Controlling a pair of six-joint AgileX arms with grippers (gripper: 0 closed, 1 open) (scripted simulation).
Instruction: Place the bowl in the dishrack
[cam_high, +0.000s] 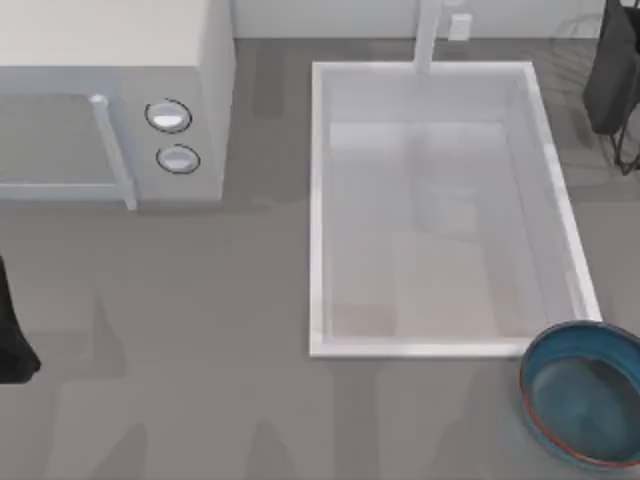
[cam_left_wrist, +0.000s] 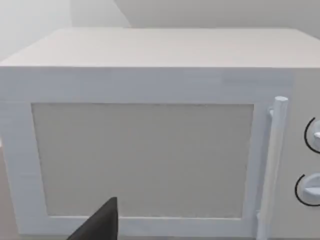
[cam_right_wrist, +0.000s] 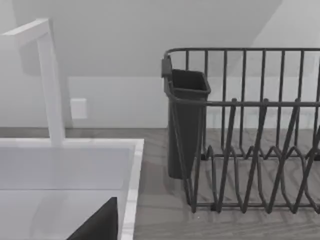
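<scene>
A grey table (cam_high: 200, 340) carried a white microwave (cam_high: 110, 100) with two round knobs (cam_high: 168, 116) at the far left, a white sink (cam_high: 320, 250) with a tall white faucet (cam_right_wrist: 47, 80) beside it, and a pale wall (cam_right_wrist: 130, 45) stood behind.

A white microwave (cam_high: 115, 100) with two round dials (cam_high: 168, 116) stands at the grey bench's (cam_high: 200, 340) left rear. A white sink basin (cam_high: 440, 210) with faucet (cam_high: 428, 35) sits right of it.
</scene>
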